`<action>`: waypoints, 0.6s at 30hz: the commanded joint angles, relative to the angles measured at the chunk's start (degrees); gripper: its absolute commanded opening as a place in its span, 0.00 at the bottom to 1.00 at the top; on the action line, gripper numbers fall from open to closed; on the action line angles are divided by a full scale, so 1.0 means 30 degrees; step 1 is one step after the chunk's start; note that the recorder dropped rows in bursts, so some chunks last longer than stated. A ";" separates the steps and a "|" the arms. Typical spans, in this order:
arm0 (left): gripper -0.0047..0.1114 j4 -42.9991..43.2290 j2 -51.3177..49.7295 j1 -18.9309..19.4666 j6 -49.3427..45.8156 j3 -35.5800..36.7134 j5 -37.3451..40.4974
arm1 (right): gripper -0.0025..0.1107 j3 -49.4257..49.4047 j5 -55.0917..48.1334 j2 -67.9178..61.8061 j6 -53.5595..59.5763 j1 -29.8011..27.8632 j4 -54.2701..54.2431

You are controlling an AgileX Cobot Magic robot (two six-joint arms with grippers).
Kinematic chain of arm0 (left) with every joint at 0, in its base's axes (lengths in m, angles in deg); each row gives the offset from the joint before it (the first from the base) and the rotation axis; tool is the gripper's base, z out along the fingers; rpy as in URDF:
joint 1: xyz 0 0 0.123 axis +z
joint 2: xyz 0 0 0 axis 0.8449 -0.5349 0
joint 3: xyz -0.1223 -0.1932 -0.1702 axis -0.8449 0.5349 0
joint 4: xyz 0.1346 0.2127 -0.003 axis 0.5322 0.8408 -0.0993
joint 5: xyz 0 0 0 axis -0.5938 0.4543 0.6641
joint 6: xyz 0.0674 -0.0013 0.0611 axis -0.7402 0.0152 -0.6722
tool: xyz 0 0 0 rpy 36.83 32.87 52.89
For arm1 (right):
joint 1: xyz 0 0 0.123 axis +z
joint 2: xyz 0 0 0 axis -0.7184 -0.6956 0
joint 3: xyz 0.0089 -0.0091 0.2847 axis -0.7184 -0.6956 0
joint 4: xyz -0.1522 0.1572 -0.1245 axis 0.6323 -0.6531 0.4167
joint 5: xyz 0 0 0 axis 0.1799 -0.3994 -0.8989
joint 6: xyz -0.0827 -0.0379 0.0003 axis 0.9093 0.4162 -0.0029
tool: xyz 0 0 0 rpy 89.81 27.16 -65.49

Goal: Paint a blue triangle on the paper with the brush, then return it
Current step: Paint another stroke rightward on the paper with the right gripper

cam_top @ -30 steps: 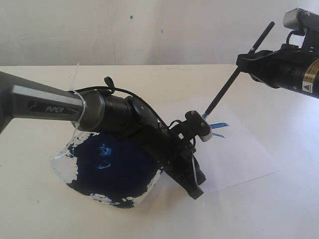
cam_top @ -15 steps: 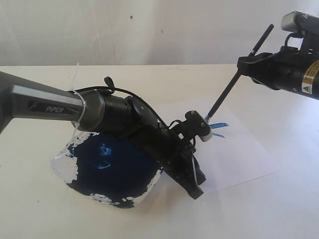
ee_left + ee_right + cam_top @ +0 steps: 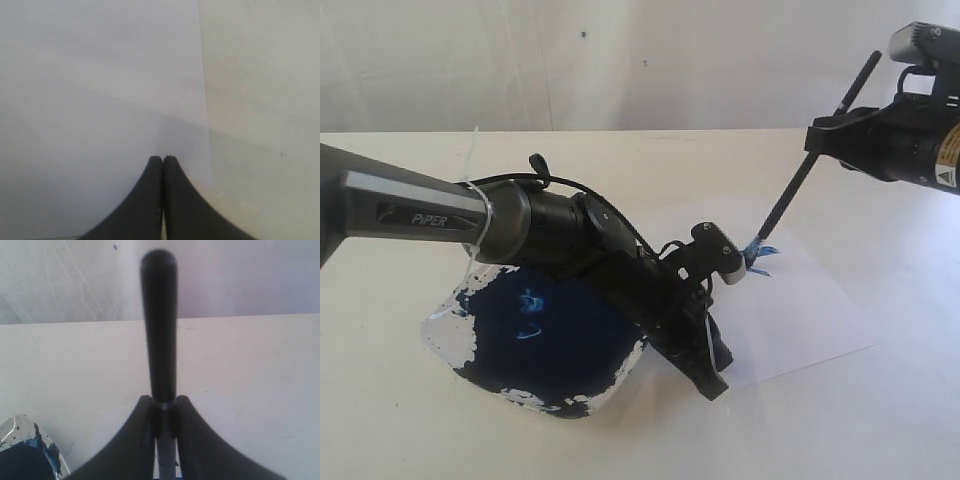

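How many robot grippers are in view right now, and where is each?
2. The left gripper, shut, is down at the paper's edge beside the paint dish. The right gripper, raised at the right, holds the brush over the paper.

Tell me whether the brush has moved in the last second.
Yes. The brush has slid rightward across the paper, farther from the paint dish.
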 commanded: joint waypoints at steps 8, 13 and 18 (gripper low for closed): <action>0.04 -0.0217 -0.0021 -0.0001 -0.0054 0.0017 0.0307 | 0.02 -0.0136 -0.2863 0.1196 -0.0424 0.0009 0.0609; 0.04 -0.0217 -0.0021 -0.0001 -0.0054 0.0017 0.0307 | 0.02 -0.0393 -0.3790 0.1580 -0.0424 0.0009 0.0609; 0.04 -0.0217 -0.0021 -0.0001 -0.0054 0.0017 0.0307 | 0.02 -0.0528 -0.4767 0.1732 -0.0424 0.0009 0.0609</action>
